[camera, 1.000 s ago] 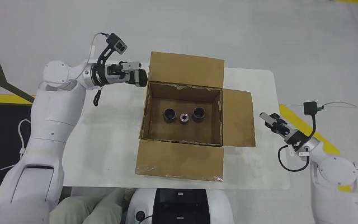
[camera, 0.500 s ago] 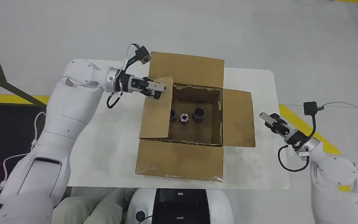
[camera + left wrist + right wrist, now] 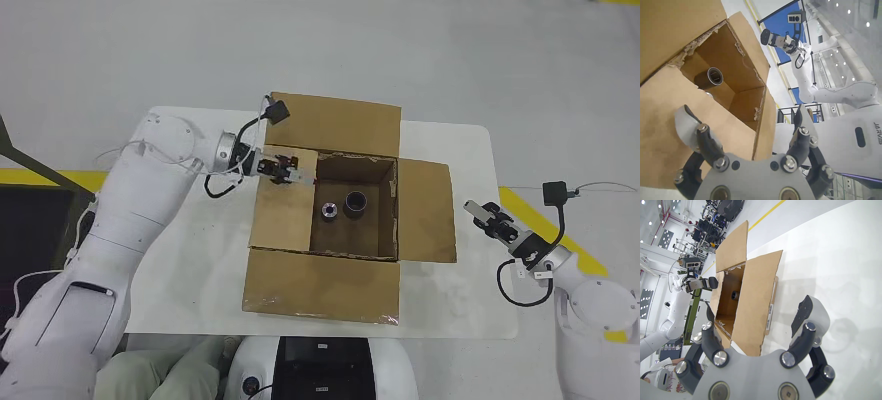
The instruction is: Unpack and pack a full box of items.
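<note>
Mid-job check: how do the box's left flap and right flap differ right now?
The left flap lies folded inward over the opening, hiding part of the inside; the right flap spreads outward, leaving its side uncovered. The left gripper is over the left flap, fingers open; the right gripper sits apart from the right flap, past its outer edge. Both flaps are plain brown cardboard.

Box (image 3: 335,125): was plain brown cardboard.
Can (image 3: 355,203): was dark, with a silvery rim.
Small item (image 3: 329,210): had a purplish centre.
Table (image 3: 190,270): was white.
Floor (image 3: 520,60): was grey, with a yellow line.
Right gripper (image 3: 757,306): had black pads and pale grey shells.
</note>
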{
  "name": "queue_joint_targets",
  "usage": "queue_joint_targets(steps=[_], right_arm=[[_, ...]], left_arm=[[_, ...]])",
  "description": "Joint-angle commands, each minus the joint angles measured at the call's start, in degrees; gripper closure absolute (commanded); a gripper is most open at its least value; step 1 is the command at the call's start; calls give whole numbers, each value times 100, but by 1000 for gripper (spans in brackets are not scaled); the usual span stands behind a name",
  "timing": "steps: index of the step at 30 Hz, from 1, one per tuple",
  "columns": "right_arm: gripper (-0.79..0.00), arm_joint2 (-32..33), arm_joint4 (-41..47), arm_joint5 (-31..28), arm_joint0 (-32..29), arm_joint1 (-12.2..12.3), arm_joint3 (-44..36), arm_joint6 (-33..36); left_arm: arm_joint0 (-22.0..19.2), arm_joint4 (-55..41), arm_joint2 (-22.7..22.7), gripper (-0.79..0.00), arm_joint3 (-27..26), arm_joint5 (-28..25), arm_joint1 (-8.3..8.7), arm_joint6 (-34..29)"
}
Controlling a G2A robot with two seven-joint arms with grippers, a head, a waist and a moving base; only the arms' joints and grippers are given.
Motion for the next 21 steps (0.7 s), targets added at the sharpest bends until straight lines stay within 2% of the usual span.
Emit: queue_joint_targets(steps=[1,5,13,21], right_arm=[[-785,0,0,0,0,0,0,0],[-785,0,0,0,0,0,0,0],[-785,0,0,0,0,0,0,0],[-785,0,0,0,0,0,0,0]], left_arm=[[31,47,-24,-785,-42,-11,13,49],[104,-117,-207,-785,-184,-25,52,226],[314,-944,-981,-785,-351,160,208,370],[472,-1243,-1712,-785,-39,253,379,372]])
